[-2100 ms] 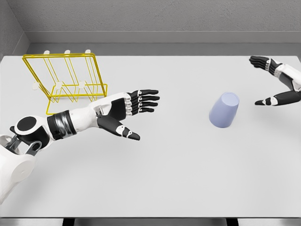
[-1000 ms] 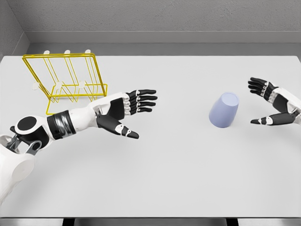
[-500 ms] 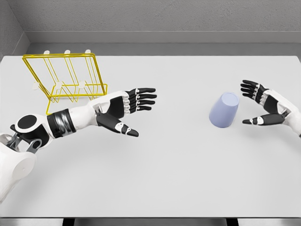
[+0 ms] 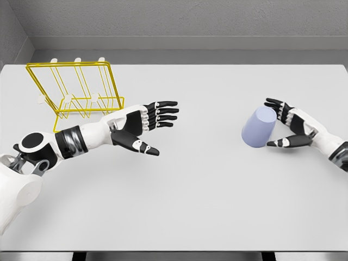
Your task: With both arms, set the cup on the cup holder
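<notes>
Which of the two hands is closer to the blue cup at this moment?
The right hand: its open fingers and thumb bracket the cup, almost touching it. The left hand is open near the table's middle, far from it.

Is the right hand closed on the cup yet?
No, open: the right hand has its fingers spread beside the cup, thumb and fingers flanking its right side, not wrapped around it.

the left hand (image 4: 142,126) reaches out mid-table, fingers spread, thumb angled down. the right hand (image 4: 288,129) comes in from the right edge, fingers and thumb parted wide.
</notes>
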